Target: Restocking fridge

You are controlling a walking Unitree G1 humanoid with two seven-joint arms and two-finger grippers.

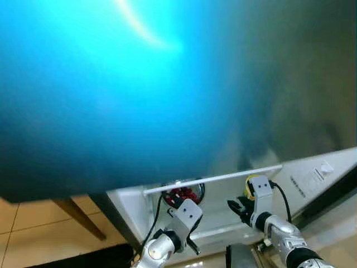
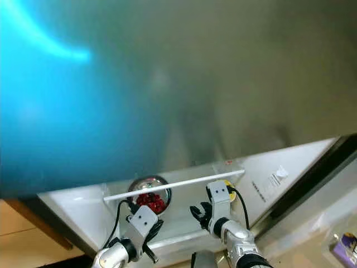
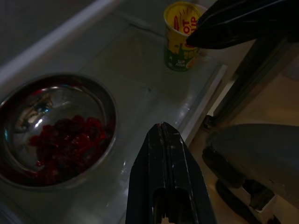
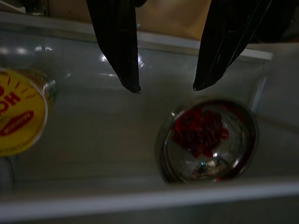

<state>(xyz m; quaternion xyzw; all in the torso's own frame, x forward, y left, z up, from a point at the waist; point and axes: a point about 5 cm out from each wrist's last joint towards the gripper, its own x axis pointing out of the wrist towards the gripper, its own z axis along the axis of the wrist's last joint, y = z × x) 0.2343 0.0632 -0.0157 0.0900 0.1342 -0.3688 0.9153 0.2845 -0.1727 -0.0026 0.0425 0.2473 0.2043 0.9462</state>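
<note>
White-edged fridge shelf (image 2: pixel 184 226) under a big blurred blue shape, my left end effector (image 3: pixel 164 140) fingers pressed together and empty, my right end effector (image 4: pixel 166 88) parted, empty, beyond them steel bowl (image 4: pixel 208 140) of red fruit, yellow cup (image 3: pixel 181 35) further along the shelf.

Head stereo pair is looking steeply down, a blurred blue-grey surface crowding the upper frame; the fridge shelf (image 2: pixel 184 226) is sitting at lower centre. Both wrist cameras are hovering close above that shelf, sharing the steel bowl of red fruit (image 3: pixel 58 128) and yellow cup (image 4: pixel 21 119).
</note>
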